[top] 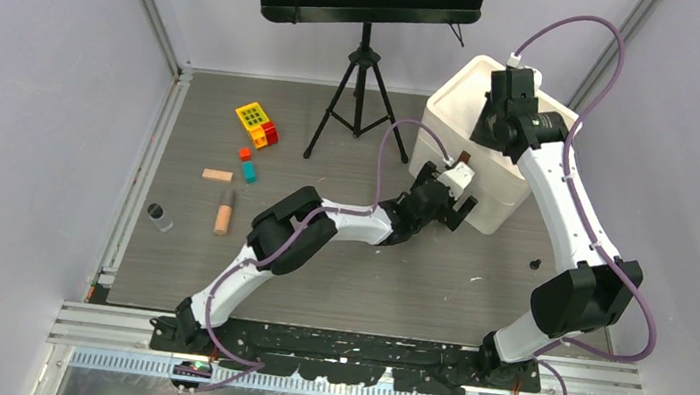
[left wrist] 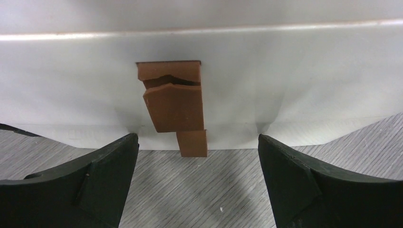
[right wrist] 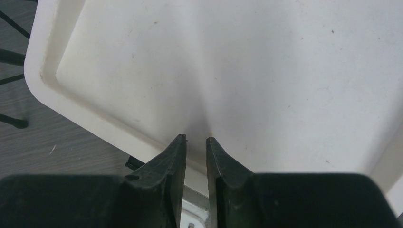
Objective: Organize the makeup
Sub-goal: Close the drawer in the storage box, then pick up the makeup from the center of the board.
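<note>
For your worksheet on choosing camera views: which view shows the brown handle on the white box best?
The left wrist view: the brown handle fills the centre, sharp, between open fingers. The top view shows only a brown speck on the box. The right wrist view shows none.

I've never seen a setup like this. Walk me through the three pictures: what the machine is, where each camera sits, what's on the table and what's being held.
Two white robot arms are bolted at the table's near edge. The overhead picture looks down on both; the other two come from cameras on their wrists.

The left gripper stands wide open, holding nothing, facing a brown handle on the front of the white box.

The right gripper hovers over the box's top, fingers nearly together; nothing shows between them.

On the table: toy blocks, a tan tube, a tan stick, a small dark-capped bottle and a black stand.
</note>
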